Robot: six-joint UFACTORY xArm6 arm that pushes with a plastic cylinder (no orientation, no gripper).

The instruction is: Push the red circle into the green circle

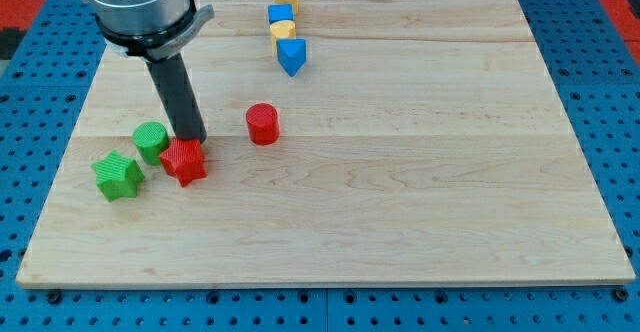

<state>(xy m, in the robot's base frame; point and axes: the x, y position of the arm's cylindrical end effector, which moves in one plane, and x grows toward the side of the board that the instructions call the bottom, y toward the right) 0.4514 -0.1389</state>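
Right now my tip (194,139) sits at the top edge of the red star block (184,161), touching it or nearly so, with the green circle (151,142) just to the view's left. There is no claw on this rig, only the rod, so nothing opens or closes. I judge the push has not started: the red circle (262,124) stands apart, to the view's right of my tip, and untouched. Next I need to bring the tip round to the circle's far right side and drive it leftward; the red star lies close to that line and may get in the way. The red circle is 1 short ribbed cylinder, upright, on the wooden board (420,192).
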